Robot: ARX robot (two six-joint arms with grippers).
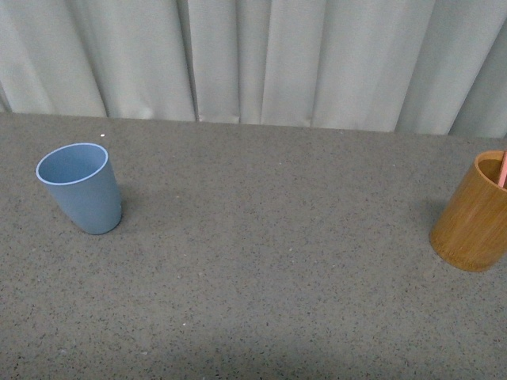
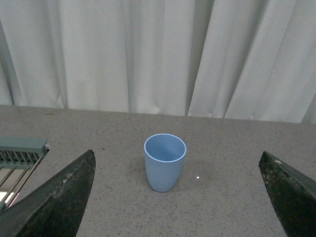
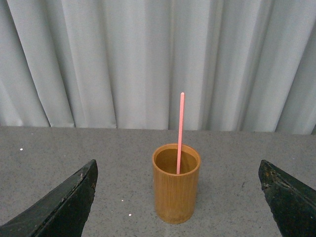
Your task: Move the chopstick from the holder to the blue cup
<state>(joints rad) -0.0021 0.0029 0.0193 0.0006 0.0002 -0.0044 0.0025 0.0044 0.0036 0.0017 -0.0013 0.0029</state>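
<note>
Right wrist view: my right gripper (image 3: pixel 177 165) is spread, facing the chopstick (image 3: pixel 180 128) upright in the holder (image 3: pixel 176 195) by the bench's (image 1: pixel 261 261) right edge, probably to pinch it.

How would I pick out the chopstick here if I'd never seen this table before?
Start at the grey speckled table before the pale curtain and look to the far right, where the orange-brown holder stands. The chopstick is the single thin salmon-pink stick rising well above its rim. Nothing else is pink or stick-shaped; the blue cup at far left stands empty.
</note>
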